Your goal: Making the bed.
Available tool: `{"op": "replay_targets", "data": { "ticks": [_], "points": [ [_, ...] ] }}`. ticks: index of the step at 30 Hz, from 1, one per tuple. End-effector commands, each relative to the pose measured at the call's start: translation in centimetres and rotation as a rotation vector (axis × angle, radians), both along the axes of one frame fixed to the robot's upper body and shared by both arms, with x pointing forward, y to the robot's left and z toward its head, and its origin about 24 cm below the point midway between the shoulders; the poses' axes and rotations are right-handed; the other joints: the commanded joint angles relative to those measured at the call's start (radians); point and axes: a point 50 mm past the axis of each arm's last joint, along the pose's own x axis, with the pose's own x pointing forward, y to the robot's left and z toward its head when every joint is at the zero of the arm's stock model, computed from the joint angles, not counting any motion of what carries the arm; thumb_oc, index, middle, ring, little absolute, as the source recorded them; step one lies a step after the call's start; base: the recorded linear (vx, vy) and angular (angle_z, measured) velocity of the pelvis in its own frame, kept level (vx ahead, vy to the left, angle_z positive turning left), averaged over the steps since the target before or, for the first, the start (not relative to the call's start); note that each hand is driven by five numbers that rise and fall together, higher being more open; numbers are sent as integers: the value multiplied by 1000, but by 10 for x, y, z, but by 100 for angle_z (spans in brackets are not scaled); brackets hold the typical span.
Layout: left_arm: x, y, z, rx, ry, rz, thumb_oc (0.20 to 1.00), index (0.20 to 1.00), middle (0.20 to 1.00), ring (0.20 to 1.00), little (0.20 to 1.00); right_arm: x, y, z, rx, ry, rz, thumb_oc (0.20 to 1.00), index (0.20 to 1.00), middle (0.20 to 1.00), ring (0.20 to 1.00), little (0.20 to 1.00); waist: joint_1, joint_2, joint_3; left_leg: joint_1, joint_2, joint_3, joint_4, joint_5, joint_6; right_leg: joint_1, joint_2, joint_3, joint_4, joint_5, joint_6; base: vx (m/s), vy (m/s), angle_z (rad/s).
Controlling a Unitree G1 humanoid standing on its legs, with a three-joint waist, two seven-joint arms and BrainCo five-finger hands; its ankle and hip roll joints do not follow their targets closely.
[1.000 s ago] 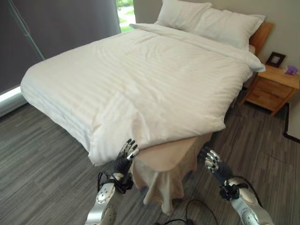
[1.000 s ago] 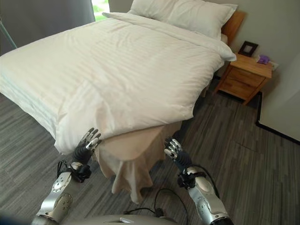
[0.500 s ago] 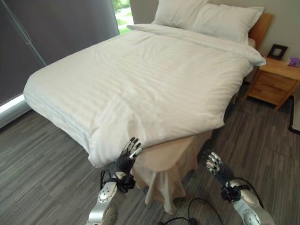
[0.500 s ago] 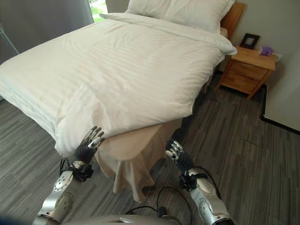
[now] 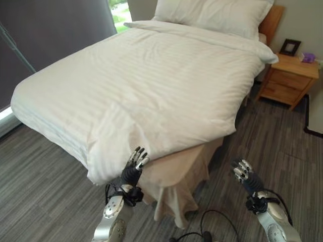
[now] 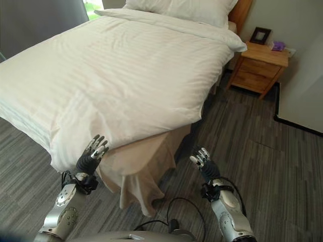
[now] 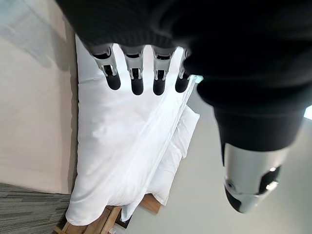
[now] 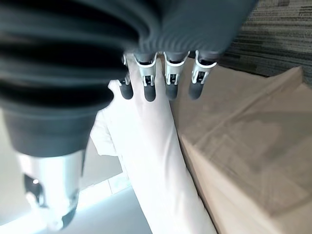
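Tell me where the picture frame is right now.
The picture frame stands on the wooden nightstand at the far right of the left eye view, beside the head of the bed, next to a small purple object.

My left hand sits just above the duvet edge; my right hand has bare floor around it.
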Motion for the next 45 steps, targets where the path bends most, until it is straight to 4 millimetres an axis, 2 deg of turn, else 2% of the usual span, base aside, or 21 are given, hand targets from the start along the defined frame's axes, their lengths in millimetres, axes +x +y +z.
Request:
{"op": "replay_targets", "data": {
  "ticks": [1,30,31,32,33,35,37,41,42,45],
  "points": [
    [14,2,20,-19,-120,27,1000,1000,1000,1000,1000,12,3,20,11,-125,4,1000,1000,1000,1000,1000,10,-3,-16,20,54,44,11,37,-60,13,9,8,13,15,23,16,-12,-6],
    [14,1,20,-35,-119,33,1000,1000,1000,1000,1000,15,5,22,-3,-136,20,1000,1000,1000,1000,1000,7,0,-13,23,63,62,11,36,-66,10,15,12,13,13,23,1,-3,-2],
    [50,7,72,155,-342,20,1000,1000,1000,1000,1000,-12,-56,25,99,-214,-546,1000,1000,1000,1000,1000,-68,-7,65,-37,41,224,60,44,-14,-171,-143,24,205,76,97,118,-70,8],
    [50,13,83,195,-389,34,1000,1000,1000,1000,1000,-19,-71,21,43,-190,-598,1000,1000,1000,1000,1000,-80,-13,70,-20,45,203,51,32,-21,-148,-132,73,121,59,114,129,-86,1],
    [47,12,75,171,-350,24,1000,1000,1000,1000,1000,-17,-63,20,123,-193,-613,1000,1000,1000,1000,1000,-68,-21,62,-14,41,196,54,21,-23,-133,-137,65,133,69,118,184,-127,-6],
    [42,12,61,134,-288,52,1000,1000,1000,1000,1000,-16,-58,19,210,-203,-634,1000,1000,1000,1000,1000,-49,-41,36,-14,40,199,42,35,-31,-120,-133,56,113,104,115,103,-131,-4],
    [42,11,58,113,-277,62,1000,1000,1000,1000,1000,-18,-61,19,195,-190,-630,1000,1000,1000,1000,1000,-45,-44,27,-14,43,191,32,43,-36,-102,-125,37,90,101,108,102,-122,-2],
    [33,16,49,78,-240,74,1000,1000,1000,1000,1000,-7,-88,32,10,-195,-601,1000,1000,1000,1000,1000,-15,-49,4,-24,56,151,17,57,-49,-48,-100,-7,40,71,86,110,-134,11],
    [30,18,47,83,-233,62,1000,1000,1000,1000,1000,0,-106,45,-100,-215,-597,1000,1000,1000,1000,1000,2,-52,1,-26,62,129,11,60,-52,-35,-91,-24,40,53,77,72,-105,40],
    [23,22,52,117,-248,33,1000,1000,1000,1000,1000,17,-131,73,-302,-254,-554,1000,1000,1000,1000,1000,29,-55,2,-37,64,95,11,65,-54,-22,-86,-53,44,37,68,22,-53,39]
  ]
}}
